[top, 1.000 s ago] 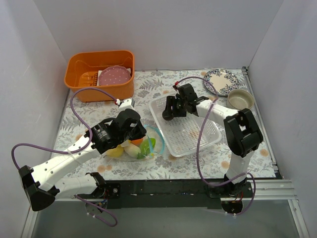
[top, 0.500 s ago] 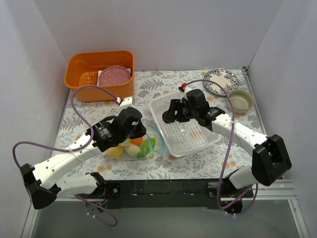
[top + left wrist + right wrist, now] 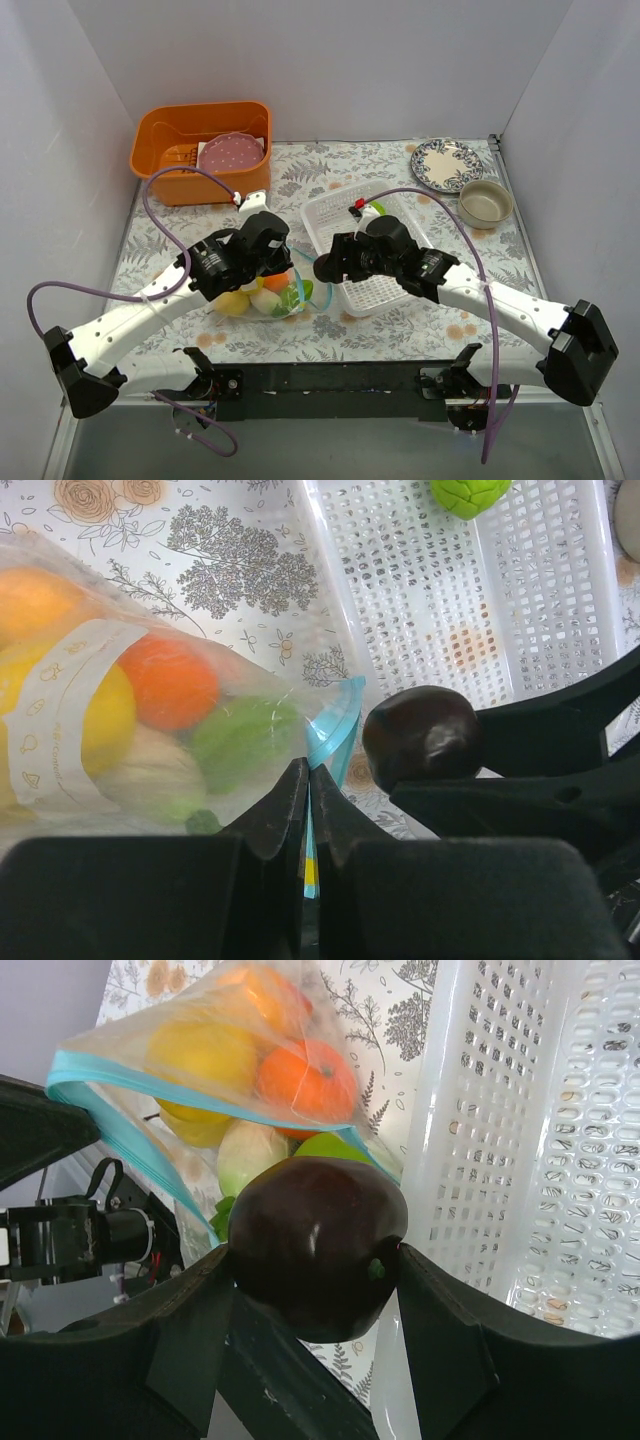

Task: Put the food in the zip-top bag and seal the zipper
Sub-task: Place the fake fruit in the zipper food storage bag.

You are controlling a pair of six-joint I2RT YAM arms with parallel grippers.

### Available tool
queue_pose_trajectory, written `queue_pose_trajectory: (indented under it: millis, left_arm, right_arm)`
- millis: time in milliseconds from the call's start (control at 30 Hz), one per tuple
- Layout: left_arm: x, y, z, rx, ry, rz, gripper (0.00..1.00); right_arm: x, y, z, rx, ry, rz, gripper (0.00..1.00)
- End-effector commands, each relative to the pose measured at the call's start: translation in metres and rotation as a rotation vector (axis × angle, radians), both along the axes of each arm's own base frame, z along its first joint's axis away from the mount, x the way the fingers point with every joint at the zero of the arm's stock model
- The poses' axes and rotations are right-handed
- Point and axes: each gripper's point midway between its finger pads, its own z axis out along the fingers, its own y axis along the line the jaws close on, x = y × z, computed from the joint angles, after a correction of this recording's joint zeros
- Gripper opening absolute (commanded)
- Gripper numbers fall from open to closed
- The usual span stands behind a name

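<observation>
Step in hand, as I judge it: loading the dark brown ball (image 3: 315, 1245) into the zip-top bag (image 3: 150, 730). The right gripper (image 3: 315, 1295) is clenched on the ball, 1 finger on each side, and holds it just outside the bag mouth, just left of the white mesh basket (image 3: 420, 610). The left gripper (image 3: 308, 792) is pinched tight on the teal zipper (image 3: 335, 730) at the near lip, with both jaws touching the strip. The bag lies on the floral table (image 3: 380, 330), near-centre, left of the basket, with its mouth facing right toward the ball. Inside it are an orange piece (image 3: 168, 680), a yellow piece (image 3: 105, 715), a green piece (image 3: 240, 735) and a pale one (image 3: 150, 775). To do it well, the left pinch should lift the lip so the mouth gapes. The ball looks wide against the opening, so it should go in low and straight, past the teal strip, and be released only once fully inside; otherwise it may roll back out or push the bag away. 1 bright green piece (image 3: 468, 494) sits in the far part of the basket, so sealing is not due yet. The bag has 1 white label (image 3: 62, 715) with faint gold marks, but no text or brand on it is readable.
</observation>
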Motion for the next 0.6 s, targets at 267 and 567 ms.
queue_pose_trajectory:
  millis: [267,567]
  left_arm:
    - [0.008,0.000,0.027,-0.040,-0.059,0.016,0.01]
    - [0.004,-0.005,0.030,-0.069,-0.061,-0.023,0.02]
  right_arm:
    - [-0.007,0.016,0.019,0.037,-0.038,0.051,0.51]
    - [-0.004,0.038,0.008,0.020,-0.026,0.074,0.51]
